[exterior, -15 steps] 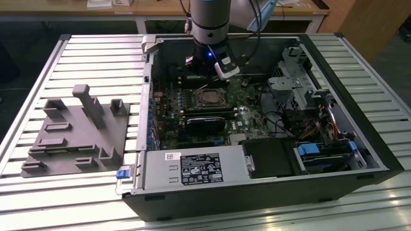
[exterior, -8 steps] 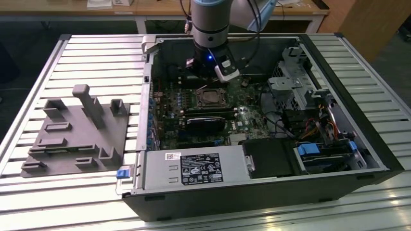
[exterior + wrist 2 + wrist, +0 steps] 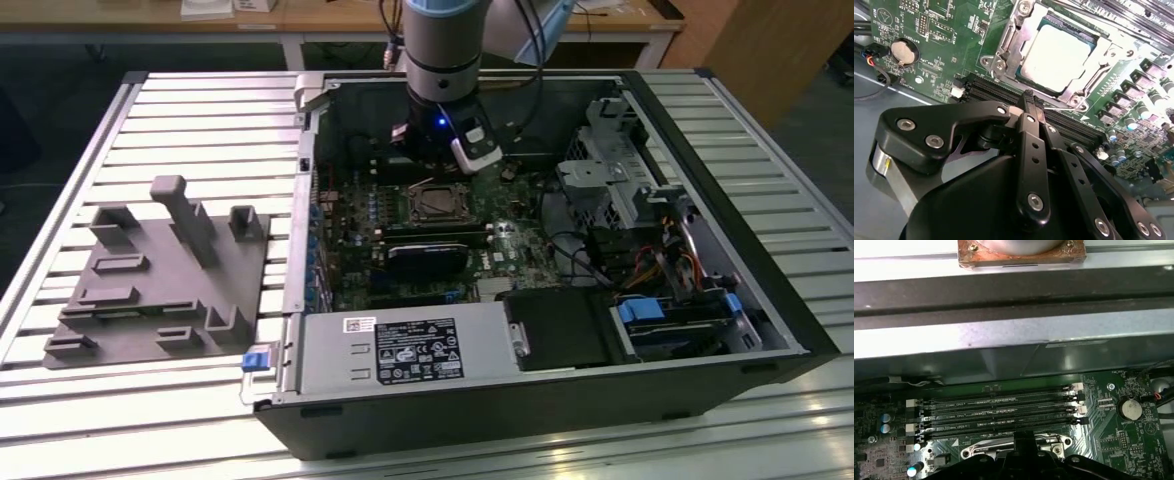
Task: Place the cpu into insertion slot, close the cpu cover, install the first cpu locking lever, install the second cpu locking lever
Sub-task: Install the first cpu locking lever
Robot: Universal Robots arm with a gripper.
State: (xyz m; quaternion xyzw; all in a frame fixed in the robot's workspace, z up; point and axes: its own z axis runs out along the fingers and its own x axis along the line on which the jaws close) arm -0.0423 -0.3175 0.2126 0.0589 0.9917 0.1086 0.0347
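Note:
The cpu [image 3: 1056, 57] lies flat in its socket on the green motherboard, its silver-grey top showing; in the exterior view the cpu [image 3: 438, 204] sits mid-case. The cpu cover [image 3: 1008, 47], a silvery frame, lies around the chip with its window over the chip's top. I cannot tell how the locking levers stand. My gripper [image 3: 1027, 98] is shut with nothing held, its black tips just above the socket's edge next to the memory slots. My gripper [image 3: 1021, 437] hangs over the frame's rim, and in the exterior view my gripper [image 3: 441, 170] is just behind the socket.
Black memory slots [image 3: 999, 410] run beside the socket. A coin battery [image 3: 902, 51] sits on the board. The case wall [image 3: 1004, 340] rises close behind. A power supply [image 3: 400, 350] and drive cage [image 3: 614, 170] crowd the case. A grey fixture [image 3: 160, 280] lies on the slatted table.

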